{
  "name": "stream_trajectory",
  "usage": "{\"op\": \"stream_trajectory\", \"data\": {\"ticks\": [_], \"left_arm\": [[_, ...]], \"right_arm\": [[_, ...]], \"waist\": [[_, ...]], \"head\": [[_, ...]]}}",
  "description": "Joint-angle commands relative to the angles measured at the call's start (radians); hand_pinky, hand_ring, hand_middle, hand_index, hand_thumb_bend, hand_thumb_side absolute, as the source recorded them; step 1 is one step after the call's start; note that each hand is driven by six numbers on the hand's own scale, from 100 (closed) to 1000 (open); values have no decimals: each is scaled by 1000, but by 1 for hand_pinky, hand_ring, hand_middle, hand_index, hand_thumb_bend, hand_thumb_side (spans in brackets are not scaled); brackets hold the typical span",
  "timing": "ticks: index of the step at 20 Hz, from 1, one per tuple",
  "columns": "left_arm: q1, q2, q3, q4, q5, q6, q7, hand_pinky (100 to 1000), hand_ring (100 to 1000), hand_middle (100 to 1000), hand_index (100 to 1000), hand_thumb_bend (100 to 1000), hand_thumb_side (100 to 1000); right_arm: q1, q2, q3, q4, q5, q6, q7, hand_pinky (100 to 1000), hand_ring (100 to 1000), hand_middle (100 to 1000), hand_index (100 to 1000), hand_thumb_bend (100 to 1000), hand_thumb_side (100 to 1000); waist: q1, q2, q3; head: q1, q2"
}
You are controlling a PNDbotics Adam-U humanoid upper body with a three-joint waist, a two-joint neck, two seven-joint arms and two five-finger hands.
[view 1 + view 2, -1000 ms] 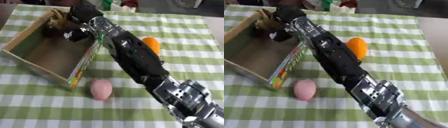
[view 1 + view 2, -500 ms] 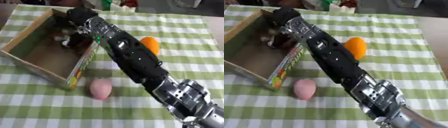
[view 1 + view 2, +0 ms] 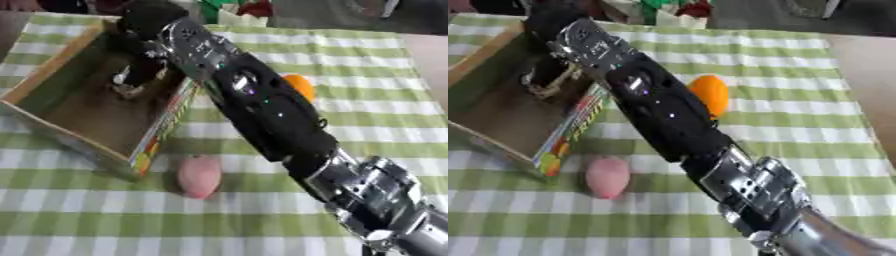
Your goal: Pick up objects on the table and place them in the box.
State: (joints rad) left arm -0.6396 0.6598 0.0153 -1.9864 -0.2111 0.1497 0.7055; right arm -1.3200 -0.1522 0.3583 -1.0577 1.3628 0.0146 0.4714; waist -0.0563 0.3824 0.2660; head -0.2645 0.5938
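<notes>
Right hand [image 3: 140, 70] reaching down into the box [image 3: 52, 70].
Its fingers hang inside, seemingly to drop something, but whether they grasp anything I cannot tell: blur hides them. On the cloth [image 3: 367, 60], 2 things wait: a pink one [image 3: 199, 175] beside the box, an orange one [image 3: 710, 95] half-hidden behind the arm.

We see the right arm [image 3: 262, 105] crossing the box's [image 3: 52, 127] right wall, blocking the orange fruit [image 3: 710, 94]; pink object [image 3: 199, 175] near side is free.
</notes>
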Motion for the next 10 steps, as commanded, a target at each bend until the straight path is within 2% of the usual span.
{"op": "stream_trajectory", "data": {"ticks": [1,4,5,10], "left_arm": [[-3,22,13,-14,2,1,0,768,762,787,883,137,1000],[6,26,15,-14,0,2,0,765,761,787,883,140,1000],[10,28,16,-14,-1,3,1,765,761,787,883,139,1000],[27,36,20,-14,-4,6,3,765,762,787,883,138,1000]], "right_arm": [[-32,-29,-12,-83,-41,12,-21,834,946,856,839,389,863],[-34,-63,-12,-147,-80,19,-42,833,941,850,841,342,879],[-32,-78,-10,-169,-93,16,-38,833,941,850,841,352,881],[-6,-160,4,-263,-159,-6,20,839,942,849,851,358,882]], "waist": [[15,-33,-1],[18,-42,-10],[18,-45,-14],[19,-57,-32]], "head": [[7,7],[22,19],[28,23],[56,45]]}}
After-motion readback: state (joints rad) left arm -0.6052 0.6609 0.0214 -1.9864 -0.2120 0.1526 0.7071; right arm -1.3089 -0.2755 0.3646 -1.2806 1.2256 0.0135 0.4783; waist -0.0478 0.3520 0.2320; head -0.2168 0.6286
